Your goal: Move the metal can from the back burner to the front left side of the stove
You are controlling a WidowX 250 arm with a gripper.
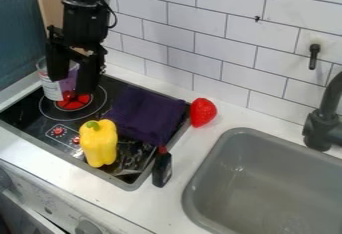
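Jaws: parted, one on each side of a gap, with nothing that I can see clamped in them
Gripper: the black gripper points down over the far left part of the stove, its arm coming in from above
Can: the white and purple can stands upright at the stove's back left, partly hidden behind the gripper; from where I stand I cannot tell whether the two touch
Burner: a red-centred ring shows just beside the can's base
Pepper: a yellow pepper with a green stem sits upright near the front of the stove, beside small red control marks
Cloth: a dark purple cloth lies crumpled over the stove's right part, behind and to the right of the pepper
Red piece: a rounded red object rests on the white counter, just right of the cloth
Black object: a small black object with a red end lies at the stove's right edge, near the cloth's lower corner
Sink: a grey basin is set into the counter on the right, a dark faucet at its back
Wall: white tiles run behind, bearing a black hook
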